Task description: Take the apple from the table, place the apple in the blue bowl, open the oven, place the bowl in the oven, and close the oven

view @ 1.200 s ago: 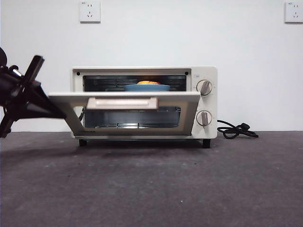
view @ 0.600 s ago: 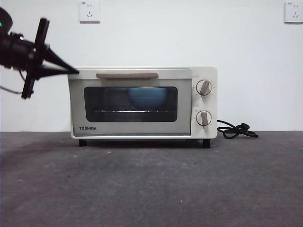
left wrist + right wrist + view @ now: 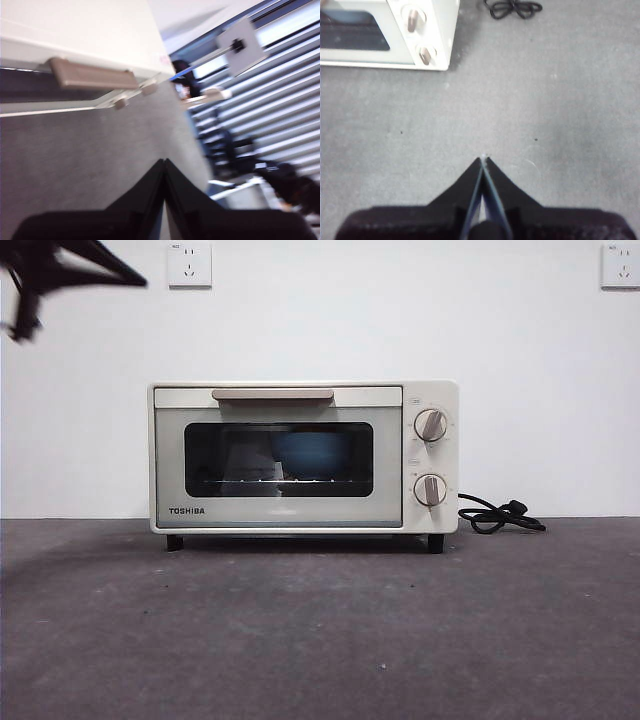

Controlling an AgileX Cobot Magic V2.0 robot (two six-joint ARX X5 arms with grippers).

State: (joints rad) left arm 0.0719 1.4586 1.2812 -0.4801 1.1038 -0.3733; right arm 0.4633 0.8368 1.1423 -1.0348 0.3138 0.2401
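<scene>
The cream-white oven [image 3: 300, 455] stands on the dark grey table [image 3: 320, 630] with its door shut and the beige handle [image 3: 272, 394] at the top. Behind the dark glass sits the blue bowl [image 3: 310, 452]. The apple is hidden. My left gripper [image 3: 138, 282] is shut and empty, high at the top left, up and to the left of the oven. The left wrist view shows its tip [image 3: 164, 161] above the table, with the oven's handle [image 3: 92, 77] beyond. My right gripper [image 3: 482, 159] is shut and empty over bare table, well in front of the oven [image 3: 385, 35].
A black cord [image 3: 500, 515] lies coiled on the table to the right of the oven, also seen as the cord [image 3: 512, 7] in the right wrist view. Two knobs [image 3: 431, 425] sit on the oven's right panel. A white wall with sockets [image 3: 190, 264] stands behind.
The oven door swung up from half open to fully shut. My left gripper then lifted off the oven's upper left corner and rose to the top left of the front view.
</scene>
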